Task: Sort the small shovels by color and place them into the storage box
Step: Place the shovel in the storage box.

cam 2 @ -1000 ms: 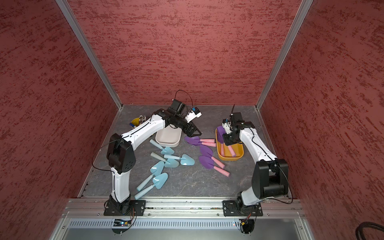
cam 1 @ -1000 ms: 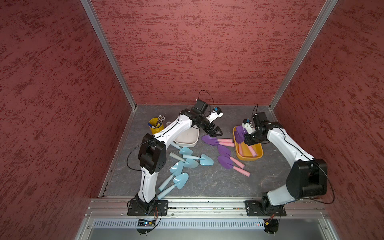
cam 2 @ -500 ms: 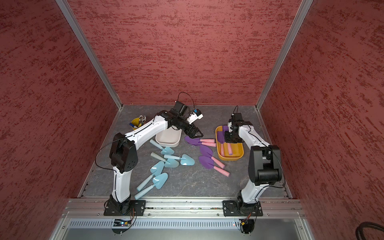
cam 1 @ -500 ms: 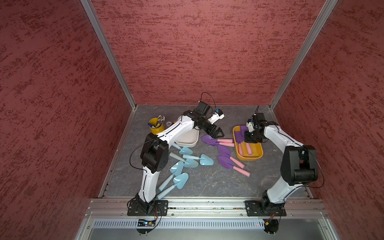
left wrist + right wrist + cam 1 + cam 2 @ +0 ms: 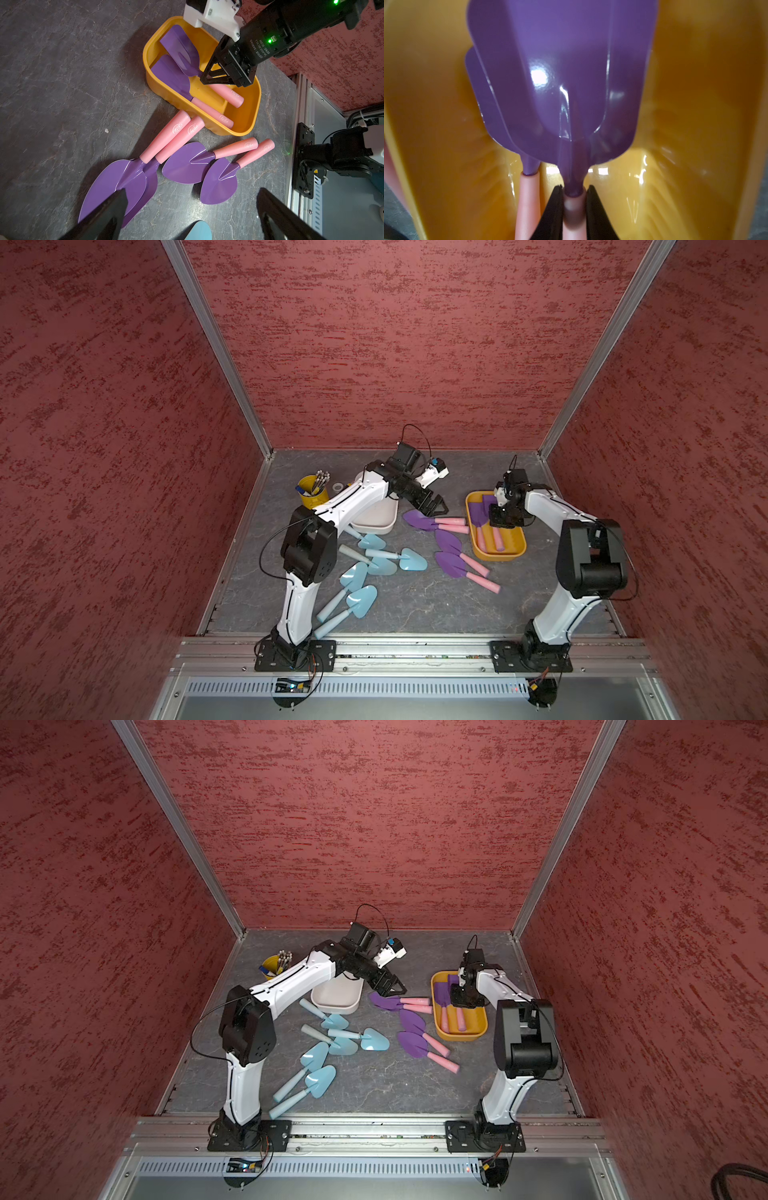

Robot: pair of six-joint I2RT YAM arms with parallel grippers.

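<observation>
The orange storage box [image 5: 498, 556] stands at the right and holds two shovels with purple blades and pink handles. My right gripper [image 5: 573, 191] is down inside it, shut on the pink handle of the upper purple shovel [image 5: 560, 83]; the other shovel's handle [image 5: 529, 197] lies beside it. Several purple shovels [image 5: 451, 564] lie on the floor left of the box. My left gripper [image 5: 192, 193] hangs open just above the stacked pair [image 5: 133, 182], holding nothing. Several light blue shovels [image 5: 411, 560] lie at centre left.
A white storage box [image 5: 374, 522] sits under my left forearm. A yellow cup of pens [image 5: 312, 491] stands at the back left. Red walls close in three sides, and a metal rail [image 5: 415, 645] with both arm bases runs along the front.
My right gripper has come down into the orange box with the purple shovel, and that arm's elbow has swung inward. The left gripper has barely moved and stays open.
</observation>
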